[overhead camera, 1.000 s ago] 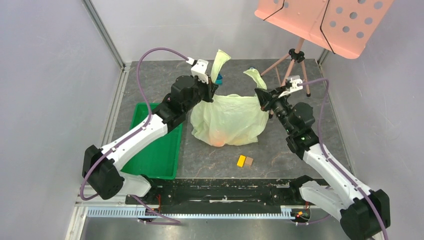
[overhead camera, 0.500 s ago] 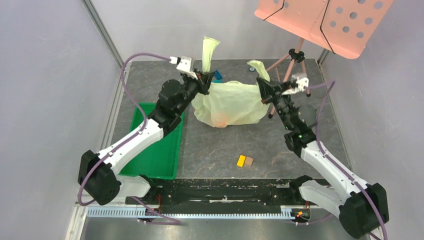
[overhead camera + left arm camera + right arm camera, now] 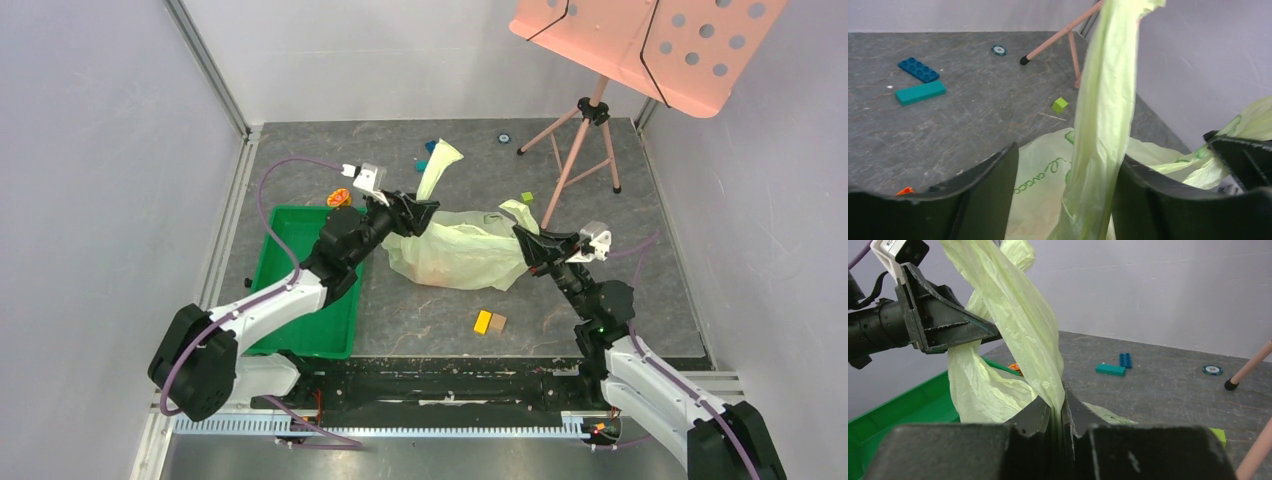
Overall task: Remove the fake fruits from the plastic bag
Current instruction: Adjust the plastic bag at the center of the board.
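Dropping fast, both arms came down and toward the near side. The pale green translucent plastic bag, which hung stretched between them half a second earlier, now lay slumped on the dark grey surface, just right of the rigid green tray.

On the right side the right end effector was clamped hard. In its wrist view the fingers met with a twist of bag handle pinched between them.

The left end effector was a different story. In its wrist view the fingers stood wide apart, with the other handle running up loose through the gap and brushing only one side. That looked like a release, not a grip.

And the fruit? Nothing had spilled. A faint orange blush, probably the round orange toy fruit, showed through the plastic at the bag's near left corner, so the load was most likely inside. No other fruit could be made out.

With the bag down, a flat orange piece showed at the tray's far edge, and a yellow and brown pair of blocks sat nearer.

By my reading, the lift and shake emptied nothing. With one handle pinned and the other freed, the mouth could be opened for a reach inside.
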`<state>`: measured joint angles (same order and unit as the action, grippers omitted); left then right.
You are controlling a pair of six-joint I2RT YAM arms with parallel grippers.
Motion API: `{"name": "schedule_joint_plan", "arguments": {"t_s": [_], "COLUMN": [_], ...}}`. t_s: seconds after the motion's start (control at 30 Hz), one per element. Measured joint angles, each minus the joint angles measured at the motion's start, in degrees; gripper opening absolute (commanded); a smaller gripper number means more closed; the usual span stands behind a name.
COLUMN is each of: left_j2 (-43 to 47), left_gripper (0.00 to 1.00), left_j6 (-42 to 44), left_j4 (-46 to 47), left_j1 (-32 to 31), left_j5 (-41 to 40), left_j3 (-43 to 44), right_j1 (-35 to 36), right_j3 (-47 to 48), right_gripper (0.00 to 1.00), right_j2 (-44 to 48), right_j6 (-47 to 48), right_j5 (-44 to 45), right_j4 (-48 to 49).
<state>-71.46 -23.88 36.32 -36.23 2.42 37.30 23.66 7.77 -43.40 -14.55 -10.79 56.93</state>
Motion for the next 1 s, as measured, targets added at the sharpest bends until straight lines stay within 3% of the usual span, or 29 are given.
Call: {"name": "schedule_joint_plan", "arguments": {"t_s": [0.27, 0.37, 0.5, 0.57, 0.7, 0.83, 0.87, 1.0], "left_j2": [-1.14, -3.17, -5.62, -6.19, -6.54, -6.73, -6.73, -6.73], "left_gripper": [0.8, 0.74, 0.54, 0.39, 0.05, 0.02, 0.02, 0.02], "left_j6": [1.11, 3.08, 6.12, 7.08, 9.18, 9.79, 9.81, 9.81], "left_j4": [-7.08, -11.34, -17.92, -20.83, -25.11, -27.65, -27.8, -28.22], "left_j1": [0.11, 0.11, 0.11, 0.11, 0.13, 0.13, 0.13, 0.13], "left_j5": [2.8, 3.74, 4.22, 4.46, 6.19, 7.43, 7.76, 8.44], "left_j3": [10.67, 16.81, 22.95, 24.39, 24.83, 24.83, 24.83, 24.9], "right_j1": [0.79, 0.98, 0.98, 1.01, 1.01, 1.01, 1.01, 1.01], "right_j3": [1.11, 2.01, 2.75, 3.37, 5.31, 8.7, 9.92, 15.15], "right_gripper": [0.14, 0.15, 0.23, 0.33, 0.43, 0.48, 0.45, 0.12], "right_j2": [0.02, -0.2, -0.07, 0.02, 0.02, -1.14, -1.75, -4.63], "right_j6": [0.2, 0.28, 0.7, 0.92, 1.68, 3.26, 3.91, 6.78], "right_j5": [-2.12, -2.8, -2.95, -2.95, -2.93, -2.95, -2.97, -3.21], "right_j4": [-0.83, -1.18, -1.95, -2.86, -4.55, -6.71, -7.43, -10.51]}}
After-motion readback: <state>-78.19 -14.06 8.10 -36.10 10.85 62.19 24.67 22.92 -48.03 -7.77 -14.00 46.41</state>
